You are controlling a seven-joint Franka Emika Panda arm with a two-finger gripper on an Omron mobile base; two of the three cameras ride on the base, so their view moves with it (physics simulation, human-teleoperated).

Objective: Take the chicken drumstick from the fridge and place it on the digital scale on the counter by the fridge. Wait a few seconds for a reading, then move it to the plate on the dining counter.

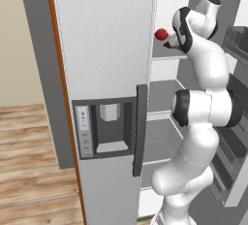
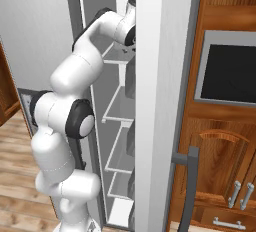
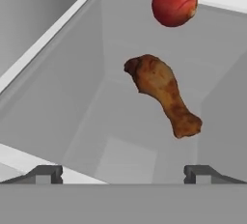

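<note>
- Claw (image 3: pixel 123 174) spread wide, nothing pinched, tips at the hand view's bottom.
- Chicken drumstick (image 3: pixel 162 94) lies centre frame on the fridge (image 1: pixel 104 49) shelf.
- Red fruit (image 3: pixel 174 1) sits upper right.

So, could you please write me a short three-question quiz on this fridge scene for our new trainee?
1. True or false: the gripper is shut on the chicken drumstick.
2. In the hand view, what lies beyond the drumstick on the same fridge shelf? A) red round fruit B) a bottle C) a plate
3. Fill in: the fridge door with the dispenser panel is ____ (open or closed).

Key: 1 false, the jaws stand open and clear of it; 2 A; 3 closed.
</note>
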